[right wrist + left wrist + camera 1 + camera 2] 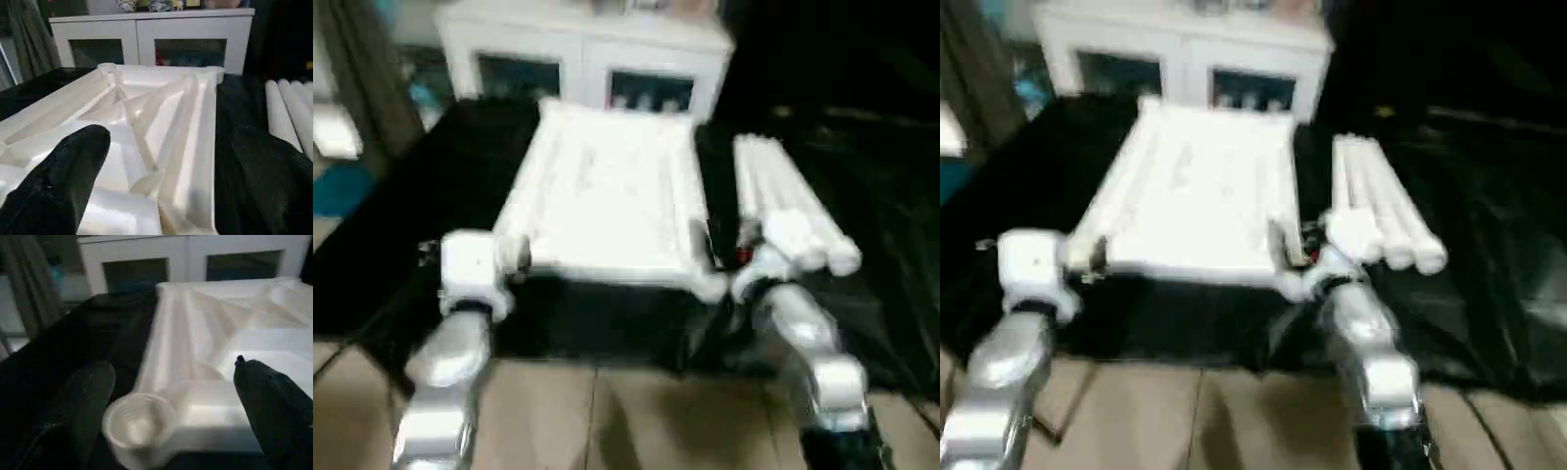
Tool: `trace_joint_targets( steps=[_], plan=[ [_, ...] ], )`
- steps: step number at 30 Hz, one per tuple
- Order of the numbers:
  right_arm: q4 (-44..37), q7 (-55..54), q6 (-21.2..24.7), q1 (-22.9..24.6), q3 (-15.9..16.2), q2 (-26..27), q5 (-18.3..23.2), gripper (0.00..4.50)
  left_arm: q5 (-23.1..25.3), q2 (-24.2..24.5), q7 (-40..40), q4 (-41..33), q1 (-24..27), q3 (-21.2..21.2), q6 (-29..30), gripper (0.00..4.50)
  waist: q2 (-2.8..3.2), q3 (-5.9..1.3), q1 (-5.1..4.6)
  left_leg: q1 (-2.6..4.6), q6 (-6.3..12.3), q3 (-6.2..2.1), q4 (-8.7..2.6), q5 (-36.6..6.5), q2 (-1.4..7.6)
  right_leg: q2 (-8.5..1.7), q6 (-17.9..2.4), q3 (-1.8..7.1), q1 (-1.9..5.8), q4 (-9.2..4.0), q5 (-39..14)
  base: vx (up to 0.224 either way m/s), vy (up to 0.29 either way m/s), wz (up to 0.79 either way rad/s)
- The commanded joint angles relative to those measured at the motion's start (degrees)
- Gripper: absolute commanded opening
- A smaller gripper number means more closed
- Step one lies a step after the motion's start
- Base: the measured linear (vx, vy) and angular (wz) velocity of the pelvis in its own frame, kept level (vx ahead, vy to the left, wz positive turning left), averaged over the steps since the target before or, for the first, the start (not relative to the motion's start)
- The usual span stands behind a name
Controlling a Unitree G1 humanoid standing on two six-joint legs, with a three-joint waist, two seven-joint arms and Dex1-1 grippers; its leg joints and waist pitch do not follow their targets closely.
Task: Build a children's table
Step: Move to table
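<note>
The white table top [607,201] lies upside down in front of me on the black cloth, ribbed underside up, a round corner socket [139,423] open at my near left. To its right, four white legs [793,211] lie bundled side by side, unattached

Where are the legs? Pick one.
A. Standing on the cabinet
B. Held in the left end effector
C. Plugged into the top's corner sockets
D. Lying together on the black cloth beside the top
D: the legs lie side by side on the black cloth to the robot's right of the top, whose near corner socket is empty.
</note>
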Motion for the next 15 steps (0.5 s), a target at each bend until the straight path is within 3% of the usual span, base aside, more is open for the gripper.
trace_joint_targets(
  steps=[1,2,3,4,5,6,7,8,9,10,11,12,13,14,15],
  plan=[
    [-0.4,-0.3,0.3,0.9,-2.5,-1.7,-0.3,4.5,0.5,-0.9,-0.3,-0.7,-1.0,-2.7,0.4,4.42,0.92,-2.88,-2.07,5.53,14.19,-4.14,-9.84,13.2,8.36,-2.3,2.2,0.2,-4.74,-1.93,4.9,0.115,-0.006,0.05],
    [-0.5,-0.3,0.4,1.0,-2.5,-1.7,-0.5,4.5,0.5,-0.8,-0.3,-0.7,-1.1,-2.7,0.5,4.42,-0.74,-1.94,-1.86,4.38,16.67,-0.85,-10.89,7.9,5.85,-3.14,-2.1,0.95,-3.49,-6.27,9.9,0.115,-0.006,0.05],
    [-0.5,-0.2,0.4,1.0,-2.6,-1.7,-0.5,4.5,0.5,-0.8,-0.3,-0.7,-1.1,-2.8,0.5,4.42,-2.38,-2.21,-1.97,4.03,16.54,0.37,-10.29,3.7,4.03,-4.11,-3.8,2.4,-1.62,-9.35,9.9,0.131,-0.053,-0.01],
    [-0.6,-0.2,0.5,1.0,-2.7,-1.7,-0.5,4.5,0.5,-0.8,-0.3,-0.7,-1.1,-2.9,0.5,4.42,-4.21,-1.21,0.17,1.64,11.98,3.55,-4.91,-5.4,-1.35,-7.44,-6.7,8.62,3.3,-16.64,-14.4,0.144,-0.075,0.14],
    [-0.9,0.0,0.6,1.3,-3.1,-1.7,-0.7,4.5,0.5,-0.6,-0.3,-0.7,-1.2,-3.1,0.5,4.42,-4.45,-2.85,1.27,-0.62,8.57,2.11,0.86,-1.3,-2.34,-11.86,-13.3,12.97,8.27,-17.72,-25.3,0.144,-0.075,0.14],
    [-0.9,0.0,0.6,1.3,-3.1,-1.7,-0.7,4.5,0.5,-0.6,-0.3,-0.7,-1.2,-3.1,0.5,4.42,-4.14,-2.98,1.7,-2.04,6.38,1.55,1.7,1.5,-2.15,-11.24,-16.1,13.34,9.26,-17.3,-23.3,0.155,-0.058,0.2],
    [-1.0,0.0,0.6,1.3,-3.2,-1.6,-0.7,4.5,0.5,-0.6,-0.4,-0.7,-1.3,-3.2,0.5,4.42,-3.97,-2.83,1.89,-3.87,3.32,0.73,2.35,4.9,-1.83,-10.15,-20.5,13.2,10.27,-16.21,-12.1,0.16,-0.019,0.15],
    [-1.3,-0.1,0.5,1.7,-3.2,-1.7,-0.8,4.5,0.5,-0.4,-0.8,-0.7,-1.4,-3.3,0.6,4.42,-2.56,-2.33,1.82,-4.99,1.1,-0.06,2.64,7.5,-0.45,-10.08,-25.2,12.33,10.02,-16.28,-2.5,0.16,-0.019,0.15],
    [-1.3,-0.1,0.5,1.7,-3.2,-1.7,-0.8,4.5,0.5,-0.4,-0.8,-0.7,-1.4,-3.3,0.6,4.42,-1.72,-2.05,1.61,-5.49,0.3,-0.27,0.15,11.0,1.09,-8.49,-25.4,9.08,9.3,-16.49,-0.9,0.141,0.008,0.1],
    [-1.3,-0.1,0.5,1.7,-3.2,-1.7,-0.8,4.5,0.5,-0.4,-0.8,-0.7,-1.4,-3.3,0.6,4.42,-0.58,-2.07,1.53,-5.53,0.56,-0.29,-3.03,13.7,2.12,-6.71,-23.0,6.74,8.92,-16.09,-2.2,0.119,0.047,0.03],
    [-1.7,-0.6,0.6,2.2,-3.1,-1.7,-0.8,4.5,0.5,-0.3,-1.2,-0.5,-1.7,-3.4,0.7,4.42,1.85,-2.45,0.51,-2.51,1.66,0.4,-8.42,13.8,3.36,-1.9,-15.9,2.5,7.21,-15.44,-5.5,0.119,0.047,0.03],
    [-1.8,-0.8,0.6,2.4,-3.1,-1.7,-0.9,4.5,0.5,-0.3,-1.3,-0.4,-1.7,-3.5,0.8,4.42,3.64,-2.35,-0.54,-0.16,3.86,-2.67,-9.87,6.6,6.07,0.53,-12.1,0.86,4.22,-11.22,-5.5,0.137,0.099,0.06],
    [-1.8,-0.9,0.6,2.5,-3.2,-1.7,-0.9,4.5,0.5,-0.3,-1.4,-0.2,-1.8,-3.7,0.8,4.42,3.68,-3.11,-2.23,3.96,7.16,-6.68,-11.35,-4.8,10.85,-0.27,-6.4,1.0,-0.04,-4.88,-5.5,0.151,0.09,0.09],
    [-1.9,-1.1,0.6,2.6,-3.2,-1.6,-1.0,4.5,0.5,-0.3,-1.6,0.0,-1.9,-3.8,0.8,4.42,3.68,-3.23,-2.27,4.34,12.24,-6.86,-10.84,-5.6,10.01,-0.87,-2.2,0.81,-1.59,-3.43,-1.8,0.151,0.09,0.09],
    [-2.0,-1.1,0.7,2.7,-3.3,-1.5,-1.1,4.5,0.4,-0.2,-1.6,0.0,-2.0,-4.0,0.8,4.42,3.54,-2.91,-2.39,4.26,16.88,-5.69,-10.54,-2.1,8.6,-1.18,0.3,0.38,-2.84,-3.21,1.2,0.126,0.05,0.07]
  ],
)
